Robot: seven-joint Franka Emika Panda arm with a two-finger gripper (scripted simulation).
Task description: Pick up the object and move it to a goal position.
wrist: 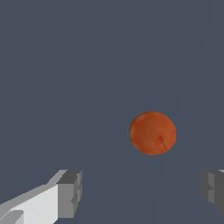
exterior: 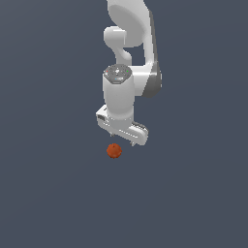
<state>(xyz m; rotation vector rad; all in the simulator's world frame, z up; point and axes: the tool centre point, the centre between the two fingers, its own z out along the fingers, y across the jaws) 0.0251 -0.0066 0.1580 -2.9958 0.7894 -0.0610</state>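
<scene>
The object is a small orange-red ball (exterior: 114, 150) with a mottled surface, lying on the dark grey floor. It also shows in the wrist view (wrist: 152, 132). My white gripper (exterior: 122, 140) points down and hovers just above and beside the ball, toward the exterior view's right. In the wrist view the gripper (wrist: 142, 192) is open and empty, its two grey fingertips (wrist: 70, 192) standing wide apart. The ball lies beyond the fingertips, not between them, and nearer to one finger than the other. Nothing touches the ball.
The white arm (exterior: 131, 43) reaches in from the top of the exterior view. A plain dark grey floor (exterior: 193, 193) lies all around.
</scene>
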